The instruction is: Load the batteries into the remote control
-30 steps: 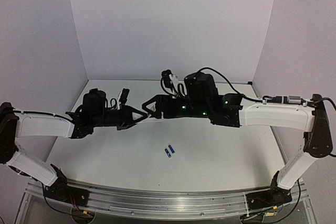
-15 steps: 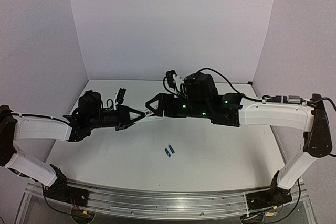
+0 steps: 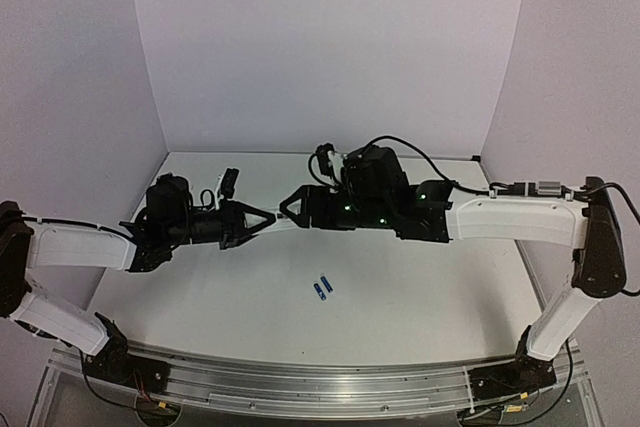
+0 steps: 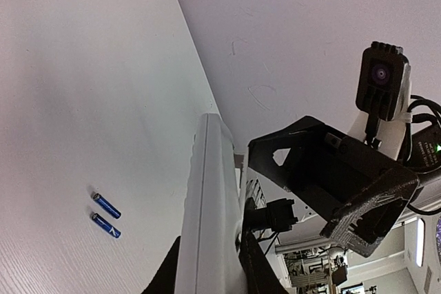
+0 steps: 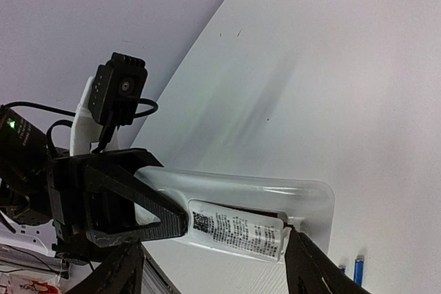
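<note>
Handover posture, top view: the remote control (image 3: 286, 223) hangs above the tabletop (image 3: 430, 297) at frame centre, bridged between the left fingers (image 3: 258, 217) and right fingers (image 3: 300, 204), presumably so that its back can be worked on. The batteries (image 3: 322, 288) lie side by side at lower centre, well apart from both arms. Against the earlier frame, the right fingers sit slightly lower; the batteries have not moved.

Left wrist view: the left fingers are closed on the remote control (image 4: 210, 204), seen edge-on at bottom centre. The batteries (image 4: 105, 215) lie at lower left.

Right wrist view: the right fingers (image 5: 310, 266) stand wide either side of the remote control's back, beside its printed label (image 5: 234, 232). Whether they press it, I cannot tell.
</note>
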You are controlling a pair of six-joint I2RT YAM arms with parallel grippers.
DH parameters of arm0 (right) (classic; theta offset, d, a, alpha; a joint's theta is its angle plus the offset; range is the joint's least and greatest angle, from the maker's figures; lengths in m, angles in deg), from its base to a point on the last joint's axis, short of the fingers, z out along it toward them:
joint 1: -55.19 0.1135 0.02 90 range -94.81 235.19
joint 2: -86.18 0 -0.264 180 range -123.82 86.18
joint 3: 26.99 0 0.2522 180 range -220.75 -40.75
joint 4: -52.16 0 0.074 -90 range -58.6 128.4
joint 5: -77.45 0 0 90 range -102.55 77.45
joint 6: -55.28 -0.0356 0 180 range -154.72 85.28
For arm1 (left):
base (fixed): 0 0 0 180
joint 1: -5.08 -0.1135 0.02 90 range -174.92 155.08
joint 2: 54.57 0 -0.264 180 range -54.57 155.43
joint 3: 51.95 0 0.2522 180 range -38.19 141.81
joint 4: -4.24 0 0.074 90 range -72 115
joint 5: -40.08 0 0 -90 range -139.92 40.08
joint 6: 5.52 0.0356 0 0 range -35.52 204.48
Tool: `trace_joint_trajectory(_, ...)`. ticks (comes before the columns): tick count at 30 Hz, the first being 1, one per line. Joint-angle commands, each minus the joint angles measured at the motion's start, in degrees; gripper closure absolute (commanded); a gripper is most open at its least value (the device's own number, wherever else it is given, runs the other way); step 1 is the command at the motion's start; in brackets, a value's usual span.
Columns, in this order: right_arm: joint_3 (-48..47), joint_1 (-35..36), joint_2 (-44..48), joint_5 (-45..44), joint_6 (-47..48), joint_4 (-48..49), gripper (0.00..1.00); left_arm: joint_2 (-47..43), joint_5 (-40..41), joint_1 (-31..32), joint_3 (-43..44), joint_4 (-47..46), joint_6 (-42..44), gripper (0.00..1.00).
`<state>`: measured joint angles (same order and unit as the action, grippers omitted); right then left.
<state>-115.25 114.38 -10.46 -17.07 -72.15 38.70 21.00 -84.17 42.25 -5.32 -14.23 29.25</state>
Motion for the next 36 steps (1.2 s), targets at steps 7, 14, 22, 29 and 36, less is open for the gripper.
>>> trace_joint_trajectory(7,-0.4,0.8,0.1,-1.8,-0.5,-0.1,0.31,-3.1,-0.3,0.1,0.3,-4.1,-0.3,1.00)
trace_joint_trajectory(14,-0.6,0.8,2.4,-3.4,3.0,-4.3,0.29,-2.6,-0.6,-1.3,-0.3,-3.6,-1.3,1.00)
trace_joint_trajectory(22,-4.2,0.8,3.5,2.9,17.8,-11.7,0.26,-1.0,-2.8,-2.3,0.1,-4.8,-1.8,1.00)
trace_joint_trajectory(29,-4.3,0.8,9.3,1.5,49.0,-25.1,0.21,0.2,-10.7,-4.5,2.7,-0.1,0.6,1.00)
trace_joint_trajectory(36,-6.5,0.8,9.8,3.9,65.3,-39.3,0.18,4.9,-25.7,-5.5,7.0,6.9,3.1,1.00)
